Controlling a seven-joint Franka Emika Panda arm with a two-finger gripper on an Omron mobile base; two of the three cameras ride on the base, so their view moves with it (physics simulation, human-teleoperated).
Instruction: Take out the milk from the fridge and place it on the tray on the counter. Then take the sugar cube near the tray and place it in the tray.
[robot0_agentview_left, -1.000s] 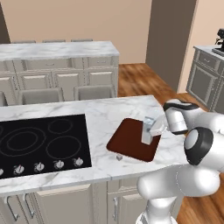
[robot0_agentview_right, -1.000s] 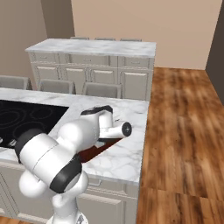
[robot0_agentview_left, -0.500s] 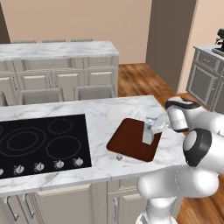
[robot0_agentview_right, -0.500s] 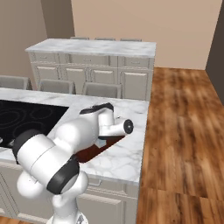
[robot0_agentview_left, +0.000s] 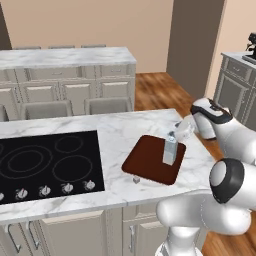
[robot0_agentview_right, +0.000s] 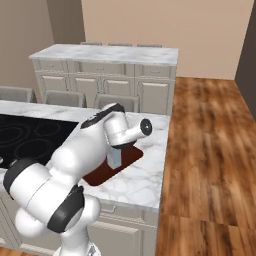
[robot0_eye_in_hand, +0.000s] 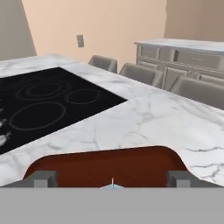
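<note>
The milk (robot0_agentview_left: 170, 149) stands upright on the right part of the dark red tray (robot0_agentview_left: 150, 160), which lies on the marbled counter (robot0_agentview_left: 125, 125). My gripper (robot0_agentview_left: 183, 131) hovers just above and to the right of the carton, open, with nothing between its fingers. In the hand view the fingertips (robot0_eye_in_hand: 43, 178) stand wide apart over the tray (robot0_eye_in_hand: 109, 166), and the milk's peak (robot0_eye_in_hand: 112, 184) pokes up between them. The sugar cube (robot0_agentview_left: 136, 179) lies on the counter just off the tray's near edge. From the right base view my arm hides part of the milk (robot0_agentview_right: 115, 159) and tray (robot0_agentview_right: 98, 174). The fridge is out of view.
The black cooktop (robot0_agentview_left: 45, 160) with its knobs (robot0_agentview_left: 45, 190) fills the counter's left half. Grey chair backs (robot0_agentview_left: 105, 105) line the far edge, with a second marbled counter (robot0_agentview_left: 65, 57) behind. A side cabinet with a coffee machine (robot0_agentview_left: 250, 47) stands at the right over wood floor.
The jaws opened and let go of the milk, which now stands alone on the tray. The hand drew back up and to the right of it.
</note>
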